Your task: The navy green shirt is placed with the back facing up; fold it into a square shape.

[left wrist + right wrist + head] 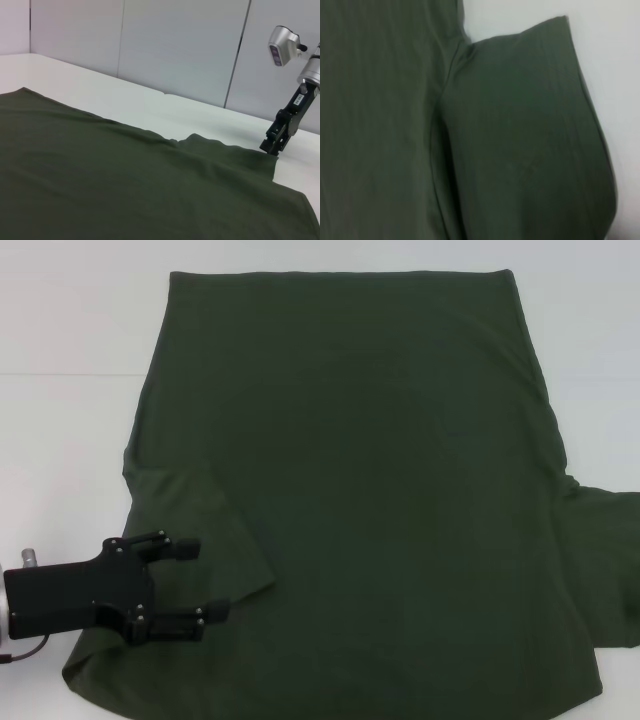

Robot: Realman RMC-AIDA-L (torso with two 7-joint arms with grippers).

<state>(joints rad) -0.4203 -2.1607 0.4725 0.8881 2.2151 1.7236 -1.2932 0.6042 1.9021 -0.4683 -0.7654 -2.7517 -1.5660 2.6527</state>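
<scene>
White table [60, 330], navy green shirt [350, 490], left gripper [200, 590] open

The shirt [370, 490], plain dark olive green, lies spread flat on the white surface [70, 330], its straight hem at the far side. The left sleeve is folded in over the body; the right sleeve sticks out sideways.

I see bare table [60, 420] open on my left beside the navy green shirt [350, 490]. My left end effector [190, 585], fingers spread, sits over its folded-in left sleeve.
</scene>
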